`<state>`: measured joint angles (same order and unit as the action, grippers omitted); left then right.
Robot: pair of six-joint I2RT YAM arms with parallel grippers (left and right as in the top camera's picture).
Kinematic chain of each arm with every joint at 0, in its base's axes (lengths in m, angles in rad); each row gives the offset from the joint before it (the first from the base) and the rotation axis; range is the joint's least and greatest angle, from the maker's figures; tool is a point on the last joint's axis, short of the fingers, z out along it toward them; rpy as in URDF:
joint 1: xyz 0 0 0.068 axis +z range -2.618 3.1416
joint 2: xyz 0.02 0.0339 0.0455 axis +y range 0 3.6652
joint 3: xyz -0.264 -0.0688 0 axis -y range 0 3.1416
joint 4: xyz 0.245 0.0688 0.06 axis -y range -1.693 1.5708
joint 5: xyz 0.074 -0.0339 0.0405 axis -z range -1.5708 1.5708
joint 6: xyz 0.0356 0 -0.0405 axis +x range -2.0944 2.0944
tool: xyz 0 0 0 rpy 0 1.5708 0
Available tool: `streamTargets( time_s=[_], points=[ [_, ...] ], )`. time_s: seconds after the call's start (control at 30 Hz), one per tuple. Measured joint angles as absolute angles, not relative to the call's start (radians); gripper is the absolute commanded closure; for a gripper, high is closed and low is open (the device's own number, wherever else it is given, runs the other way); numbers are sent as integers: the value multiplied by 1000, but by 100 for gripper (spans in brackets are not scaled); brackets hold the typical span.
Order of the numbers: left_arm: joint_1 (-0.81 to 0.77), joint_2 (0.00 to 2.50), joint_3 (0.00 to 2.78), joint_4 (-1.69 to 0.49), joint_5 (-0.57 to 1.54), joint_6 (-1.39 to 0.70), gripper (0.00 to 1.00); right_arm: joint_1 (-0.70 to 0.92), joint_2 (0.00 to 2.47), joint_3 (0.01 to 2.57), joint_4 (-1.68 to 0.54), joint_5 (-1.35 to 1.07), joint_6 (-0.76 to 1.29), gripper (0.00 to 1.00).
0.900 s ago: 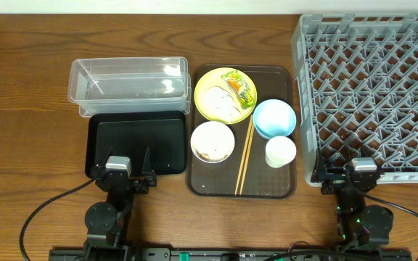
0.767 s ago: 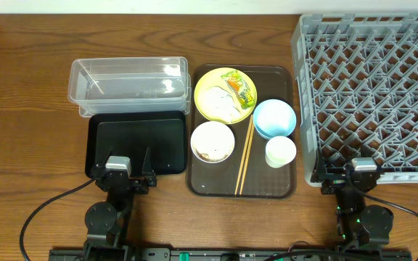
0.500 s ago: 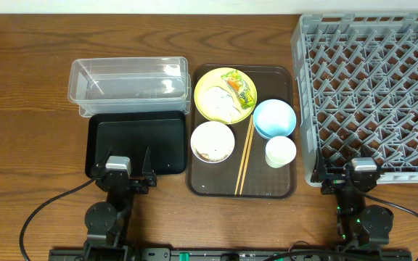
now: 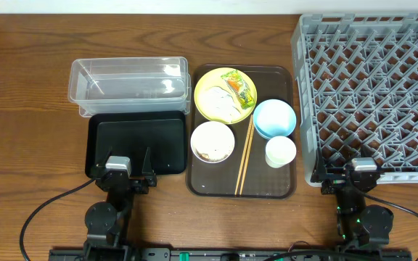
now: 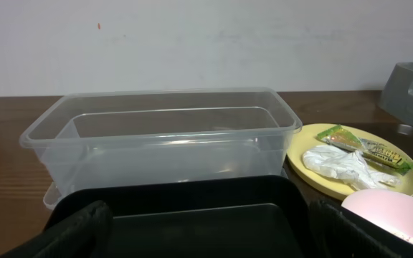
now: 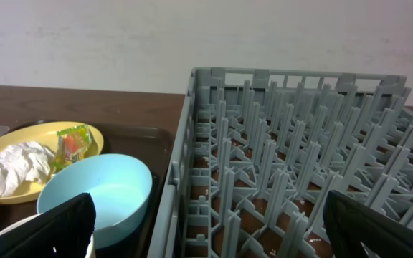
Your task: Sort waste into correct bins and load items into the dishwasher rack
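Nothing had moved during the last second. Both arms stayed parked at the near table edge, the left gripper (image 5: 210, 233) and the right gripper (image 4: 361, 172) each with fingers spread and empty. The snack wrapper (image 4: 239, 85) and tissue (image 4: 218, 101) lay on the yellow plate (image 4: 203, 85), so I judge that sorting had not begun.

Grey lattice rack (image 4: 372, 87) fills the table's far right corner. Left of centre, an empty clear tub (image 4: 128, 83) lies behind the black tray (image 4: 133, 141). Mid-table: yellow plate (image 4: 210, 78) bearing wrapper (image 4: 239, 87) and tissue (image 4: 220, 103), light blue bowl (image 4: 274, 118), white bowl (image 4: 212, 140), upright cup (image 4: 280, 151), 2 chopsticks (image 4: 245, 156).
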<state>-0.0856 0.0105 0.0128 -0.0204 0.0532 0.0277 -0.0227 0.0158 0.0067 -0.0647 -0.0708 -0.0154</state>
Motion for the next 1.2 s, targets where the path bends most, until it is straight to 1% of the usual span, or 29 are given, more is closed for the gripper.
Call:
streamTargets(
  time_s=[1.2],
  points=[
    [-86,10,13,-20,52,28,10,-23,16,7,-64,-44,-15,1]
  ],
)
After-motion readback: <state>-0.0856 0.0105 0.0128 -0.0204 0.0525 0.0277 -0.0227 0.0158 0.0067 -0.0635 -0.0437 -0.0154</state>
